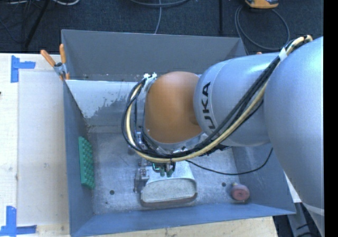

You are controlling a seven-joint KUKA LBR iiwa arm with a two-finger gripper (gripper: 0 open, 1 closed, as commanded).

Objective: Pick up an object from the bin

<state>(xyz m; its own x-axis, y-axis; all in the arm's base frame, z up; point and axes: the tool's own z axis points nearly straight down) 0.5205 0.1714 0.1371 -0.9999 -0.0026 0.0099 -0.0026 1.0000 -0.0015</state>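
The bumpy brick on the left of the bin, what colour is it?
The bumpy brick is green, plain to see in the camera view.

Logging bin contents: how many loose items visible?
3: green block at left wall, grey oval pad bottom centre, pink disc bottom right. The arm may hide more.

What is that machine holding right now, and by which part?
It cannot be told. The tool sits at the upper edge of a pale oblong pad, but whether it grips it is hidden.
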